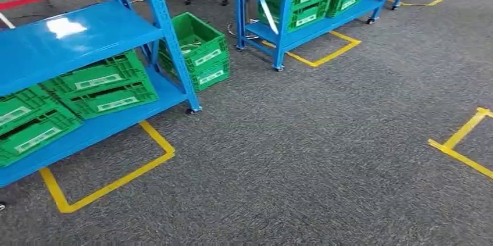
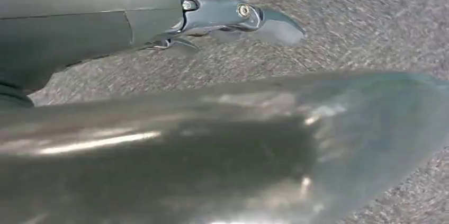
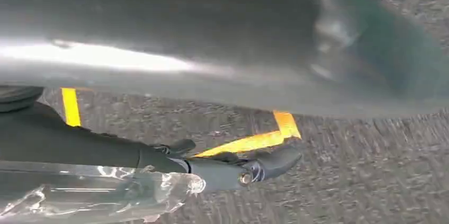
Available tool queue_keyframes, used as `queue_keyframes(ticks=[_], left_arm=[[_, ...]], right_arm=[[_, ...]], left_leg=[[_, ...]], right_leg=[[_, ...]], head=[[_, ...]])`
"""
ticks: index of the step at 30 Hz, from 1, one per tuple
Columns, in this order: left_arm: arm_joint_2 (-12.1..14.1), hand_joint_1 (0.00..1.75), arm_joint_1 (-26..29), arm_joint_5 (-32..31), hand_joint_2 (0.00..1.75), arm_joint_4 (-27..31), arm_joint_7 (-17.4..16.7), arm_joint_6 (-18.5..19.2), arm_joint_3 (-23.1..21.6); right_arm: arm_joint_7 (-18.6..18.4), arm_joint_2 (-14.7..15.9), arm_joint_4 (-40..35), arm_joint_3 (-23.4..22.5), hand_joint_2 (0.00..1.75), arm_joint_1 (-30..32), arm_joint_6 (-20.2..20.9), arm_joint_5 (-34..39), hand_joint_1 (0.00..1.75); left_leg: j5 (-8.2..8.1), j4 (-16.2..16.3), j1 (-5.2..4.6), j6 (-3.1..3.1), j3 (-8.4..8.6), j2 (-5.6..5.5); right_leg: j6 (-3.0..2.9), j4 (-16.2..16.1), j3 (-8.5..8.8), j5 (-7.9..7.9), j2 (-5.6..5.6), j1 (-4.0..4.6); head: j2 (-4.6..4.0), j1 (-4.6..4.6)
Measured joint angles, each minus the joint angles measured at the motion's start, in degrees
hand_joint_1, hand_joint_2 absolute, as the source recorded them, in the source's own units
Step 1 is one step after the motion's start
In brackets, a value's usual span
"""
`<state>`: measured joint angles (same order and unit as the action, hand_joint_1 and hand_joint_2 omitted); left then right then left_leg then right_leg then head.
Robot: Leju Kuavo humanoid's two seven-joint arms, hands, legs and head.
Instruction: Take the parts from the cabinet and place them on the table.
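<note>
Blue steel of the near cabinet (image 1: 87, 31) is my landmark: it stands at the left of my head view, its lower shelf carrying green crates (image 1: 99, 86) side by side, long sides facing out toward me, with another stack of green crates (image 1: 197, 51) on the grey carpet (image 1: 325, 141) just beyond its right post. The parts themselves I cannot make out; I judge they lie inside those crates. Both arms hang down away from that cabinet. My left hand (image 2: 233, 20) points at the carpet, fingers extended and apart, nothing in them. My right hand (image 3: 233, 168) hangs likewise over carpet crossed by yellow tape (image 3: 249, 139); a crinkled clear plastic bag (image 3: 90, 192) lies along the underside of it, and I cannot tell whether the fingers grip it. Judgement: the cabinet lies forward and to my left, so the left hand is the nearer one, and the body must turn toward the shelf before either hand can reach in along the crates' open tops.
</note>
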<state>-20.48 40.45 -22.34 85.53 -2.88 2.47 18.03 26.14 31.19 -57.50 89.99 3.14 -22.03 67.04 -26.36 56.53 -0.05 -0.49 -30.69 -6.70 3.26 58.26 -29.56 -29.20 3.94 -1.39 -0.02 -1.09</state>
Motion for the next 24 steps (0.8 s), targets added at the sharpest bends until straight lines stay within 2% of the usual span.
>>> queue_keyframes(ticks=[1,2,3,4,5,6,7,8,9,10,11,12,13,15,17,18,19,20,21,22,23,24], left_arm=[[0.0,0.0,0.3,0.0,0.0,0.2,-0.2,0.0,0.0],[0.0,0.0,0.6,0.1,0.0,0.3,-0.2,0.0,0.0],[0.0,0.0,0.9,0.1,0.0,0.4,-0.2,0.0,0.0],[0.0,0.0,0.9,0.1,0.0,0.6,-0.2,0.0,0.0],[0.0,0.0,0.8,0.1,0.0,0.8,-0.2,0.0,0.0],[0.0,0.0,0.7,0.1,0.0,0.9,-0.2,0.0,0.0],[0.0,0.0,0.8,0.1,0.0,0.9,-0.2,0.0,0.0],[0.0,0.0,0.8,0.1,0.0,0.9,-0.2,0.0,0.0],[0.0,0.0,0.9,0.1,0.0,0.9,-0.2,0.0,0.0],[0.0,0.0,0.9,0.1,0.0,1.0,-0.2,0.0,0.0],[0.0,0.0,0.9,0.1,0.0,1.0,-0.2,0.0,0.0],[0.0,0.0,0.9,0.1,0.0,1.0,-0.2,0.0,0.0],[0.0,0.0,0.9,0.1,0.0,1.2,-0.2,0.0,0.0],[0.0,0.0,0.8,0.1,0.0,1.4,-0.2,0.0,-0.1],[0.0,0.0,1.1,0.1,0.0,1.4,-0.2,0.0,-0.1],[-0.1,0.0,1.2,0.1,0.0,1.4,-0.2,0.0,-0.1],[-0.1,0.0,1.2,0.1,0.0,1.5,-0.2,0.0,0.0],[-0.1,0.0,1.2,0.2,0.0,1.5,-0.2,0.0,0.0],[-0.1,0.0,1.1,0.3,0.0,1.5,-0.2,0.0,0.0],[-0.1,0.0,1.1,0.4,0.0,1.5,-0.2,0.0,0.0],[-0.1,0.0,1.2,0.4,0.0,1.5,-0.2,0.0,0.0],[-0.1,0.0,1.2,0.5,0.0,1.5,-0.2,0.0,0.0]], right_arm=[[0.2,-0.1,0.6,0.0,0.0,-0.2,0.3,0.1,0.0],[0.3,-0.2,0.9,0.0,0.0,-0.2,0.4,0.1,0.0],[0.4,-0.2,1.2,0.0,0.0,-0.3,0.5,0.1,0.0],[0.5,-0.3,1.4,0.0,0.0,-0.2,0.5,0.1,0.0],[0.5,-0.4,1.7,0.0,0.0,-0.1,0.5,0.1,0.0],[0.5,-0.4,1.9,0.0,0.0,0.0,0.5,0.2,0.0],[0.5,-0.4,2.1,0.0,0.0,0.0,0.5,0.2,0.0],[0.5,-0.5,2.3,0.0,0.0,0.0,0.6,0.2,0.0],[0.5,-0.5,2.4,0.0,0.0,0.0,0.6,0.2,0.0],[0.5,-0.6,2.6,0.0,0.0,-0.1,0.6,0.2,0.0],[0.5,-0.7,2.6,0.0,0.0,-0.2,0.6,0.2,0.0],[0.5,-0.7,2.7,0.0,0.0,-0.2,0.6,0.2,0.0],[0.6,-0.8,2.8,0.0,0.0,-0.2,0.6,0.1,0.0],[0.8,-0.8,2.9,0.0,0.0,-0.2,0.4,0.0,0.0],[0.9,-0.8,3.0,0.0,0.0,-0.4,0.3,0.0,0.0],[0.9,-0.8,3.0,0.0,0.0,-0.5,0.3,0.0,0.0],[1.0,-0.9,3.1,0.0,0.0,-0.5,0.2,-0.1,0.0],[1.2,-0.9,3.1,0.0,0.0,-0.5,0.0,-0.1,0.0],[1.3,-0.9,3.1,0.0,0.0,-0.4,-0.4,-0.1,0.0],[1.5,-0.9,3.1,0.0,0.0,-0.2,-0.5,-0.1,0.0],[1.5,-0.9,3.1,0.0,0.0,-0.2,-0.7,-0.2,0.0],[1.6,-0.9,3.1,0.0,0.0,-0.1,-0.7,-0.2,0.0]], left_leg=[[0.27,-0.2,0.13,-0.42,-0.14,-0.69],[0.4,-0.1,0.21,-0.76,-0.29,-1.36],[-0.48,0.7,0.04,-0.95,-0.7,1.07],[-2.49,3.1,-0.16,-1.19,-1.87,3.5],[-5.1,7.5,-0.14,-1.4,-3.95,4.86],[-7.37,12.4,-0.12,-1.47,-6.26,5.56],[-8.71,16.5,-0.11,-1.47,-8.15,5.9],[-8.62,18.0,-0.12,-1.44,-8.88,5.98],[-7.24,16.9,-0.12,-1.32,-8.25,5.98],[-5.06,13.8,-0.14,-1.1,-6.6,6.07],[-2.48,8.6,-0.21,-0.77,-3.81,6.71],[-0.9,3.7,-0.43,-0.33,-0.97,8.79],[-0.9,0.3,-0.82,-0.05,0.76,11.89],[-0.66,0.2,-0.78,0.3,0.39,10.39],[-0.28,0.0,-0.71,0.85,0.15,8.98],[0.05,-0.3,-0.25,1.22,0.31,8.49],[0.17,-0.3,-0.17,1.45,0.22,8.06],[0.26,-0.3,-0.14,1.6,0.1,7.4],[0.31,-0.3,-0.14,1.68,-0.03,6.72],[0.35,-0.2,-0.15,1.73,-0.15,6.08],[0.36,-0.2,-0.14,1.73,-0.17,5.31],[0.39,-0.2,-0.12,1.69,-0.12,4.52]], right_leg=[[-0.47,0.1,0.36,0.04,-0.61,0.17],[-1.11,-0.1,0.38,0.41,-1.42,-0.08],[-1.47,-0.3,0.45,0.62,-2.21,-0.09],[-1.75,-0.4,0.4,0.74,-2.74,-0.04],[-1.95,-0.4,0.28,0.75,-3.57,0.11],[-2.0,-0.4,0.18,0.75,-4.47,0.21],[-2.07,-0.4,0.15,0.71,-5.32,0.31],[-2.11,-0.4,0.07,0.67,-6.12,0.4],[-2.18,-0.4,-0.02,0.6,-6.8,0.48],[-2.19,-0.4,-0.18,0.49,-7.5,0.56],[-2.19,-0.4,0.05,0.33,-8.19,0.63],[-2.09,-0.4,0.36,0.19,-8.75,0.71],[-1.7,-0.2,0.91,-0.21,-9.27,1.28],[-1.28,-0.3,0.9,-0.34,-10.36,1.39],[-0.81,-0.6,1.9,-0.32,-11.69,1.37],[-0.31,-0.1,1.4,-0.96,-10.21,1.11],[-0.04,1.9,0.71,-2.46,-7.15,1.12],[0.09,6.0,-1.1,-4.84,-5.32,0.99],[0.22,10.9,-3.37,-7.02,-4.55,0.92],[0.28,15.2,-5.52,-8.54,-4.2,0.91],[0.32,17.8,-7.01,-8.82,-4.13,0.89],[0.37,17.1,-6.93,-7.5,-4.12,0.81]], head=[[0.0,0.09],[0.0,0.04],[0.0,0.09],[0.0,0.66],[0.0,0.72],[0.0,0.77],[0.0,0.72],[0.0,0.74],[0.0,0.74],[0.0,0.74],[0.0,0.74],[0.0,0.74],[0.0,0.83],[0.0,0.66],[0.0,0.68],[0.0,0.63],[0.0,0.37],[0.0,0.35],[0.0,0.39],[0.0,0.33],[0.0,0.37],[0.0,0.35]])
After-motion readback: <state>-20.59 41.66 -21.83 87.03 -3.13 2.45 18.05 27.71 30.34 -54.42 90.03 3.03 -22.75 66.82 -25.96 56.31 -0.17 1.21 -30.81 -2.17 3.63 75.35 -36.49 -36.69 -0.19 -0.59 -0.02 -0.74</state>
